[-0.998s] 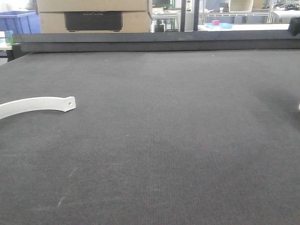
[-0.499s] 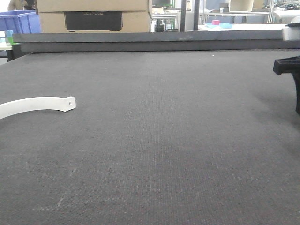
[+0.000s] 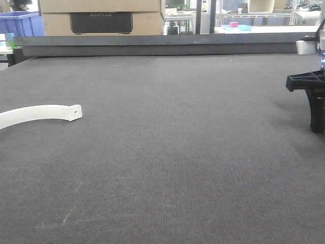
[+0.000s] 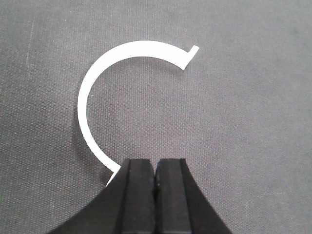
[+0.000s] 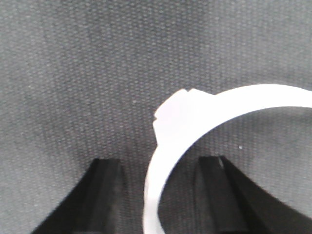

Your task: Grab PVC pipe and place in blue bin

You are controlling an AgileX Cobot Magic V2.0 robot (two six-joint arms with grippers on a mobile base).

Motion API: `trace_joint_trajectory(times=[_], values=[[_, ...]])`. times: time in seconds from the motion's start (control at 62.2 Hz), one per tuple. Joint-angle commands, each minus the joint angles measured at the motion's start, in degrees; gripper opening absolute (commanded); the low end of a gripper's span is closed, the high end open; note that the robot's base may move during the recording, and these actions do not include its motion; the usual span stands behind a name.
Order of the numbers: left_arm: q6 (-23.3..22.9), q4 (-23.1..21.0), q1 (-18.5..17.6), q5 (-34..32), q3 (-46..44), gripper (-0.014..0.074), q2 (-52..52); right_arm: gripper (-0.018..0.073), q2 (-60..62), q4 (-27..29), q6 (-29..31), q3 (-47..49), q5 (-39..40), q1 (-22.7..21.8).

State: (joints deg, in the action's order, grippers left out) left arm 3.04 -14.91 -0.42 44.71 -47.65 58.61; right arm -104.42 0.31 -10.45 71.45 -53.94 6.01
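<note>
White C-shaped PVC strip [image 4: 84, 105]: plain white. Second curved PVC strip [image 5: 204, 109]: same white. Flat woven table mat [image 3: 177, 152]: dark grey, fine speckled weave. Left gripper [image 4: 155, 168], right gripper [image 5: 160, 168]: matte black. Background plastic bin [image 3: 23, 24]: blue. Cardboard box [image 3: 101, 6]: tan, with black panel.

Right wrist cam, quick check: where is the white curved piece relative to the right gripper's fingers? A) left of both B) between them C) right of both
B: the white curved piece runs down through the gap of the right gripper, whose fingers stand apart on either side of it.
</note>
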Motion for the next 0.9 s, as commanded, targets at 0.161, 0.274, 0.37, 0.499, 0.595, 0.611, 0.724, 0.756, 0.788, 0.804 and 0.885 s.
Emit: trace_joint_trajectory(times=[0.161, 0.274, 0.37, 0.499, 0.595, 0.611, 0.724, 0.756, 0.788, 0.804, 0.885], values=[[-0.2, -0.5, 0.1, 1.5, 0.1, -0.0111, 0.0, -0.0165, 0.1, -0.3, -0.1, 0.0, -0.8, -0.1], [-0.7, 0.5, 0.1, 5.0, -1.2, -0.0111, 0.8, -0.0161, 2.4, -0.3, 0.0, 0.0, -4.1, 0.1], [-0.9, 3.2, 0.1, 11.0, -4.9, -0.0111, 4.0, -0.0161, 5.6, -0.3, 0.6, 0.0, -5.2, 0.9], [-0.9, 5.9, 0.1, 17.7, -10.5, -0.0111, 10.6, -0.0161, 11.3, -0.3, 1.5, 0.0, -4.4, 2.9], [-0.9, 6.8, 0.1, 19.4, -14.4, -0.0111, 16.2, -0.0161, 14.8, -0.3, 1.5, 0.0, -3.6, 4.6], [-0.9, 7.0, 0.1, 19.5, -14.9, -0.0111, 17.0, -0.0161, 15.3, -0.3, 1.5, 0.0, -3.5, 4.9], [-0.9, 9.1, 0.1, 19.6, -19.0, -0.0111, 23.9, -0.0161, 18.1, -0.3, 1.8, 0.0, -3.4, 6.1], [-0.9, 9.7, 0.1, 19.6, -19.8, -0.0111, 25.5, -0.0161, 18.4, -0.3, 1.9, 0.0, -3.5, 6.1], [-0.9, 10.4, 0.1, 19.6, -20.8, -0.0111, 27.1, -0.0161, 18.8, -0.3, 1.9, 0.0, -4.0, 6.1], [-0.9, 10.8, 0.1, 19.6, -21.2, -0.0111, 28.2, -0.0161, 19.0, -0.3, 1.9, 0.0, -4.2, 6.1], [-0.9, 11.7, 0.1, 19.3, -22.7, -0.0111, 31.7, -0.0161, 19.6, -0.3, 1.9, -0.1, -5.5, 6.1]])
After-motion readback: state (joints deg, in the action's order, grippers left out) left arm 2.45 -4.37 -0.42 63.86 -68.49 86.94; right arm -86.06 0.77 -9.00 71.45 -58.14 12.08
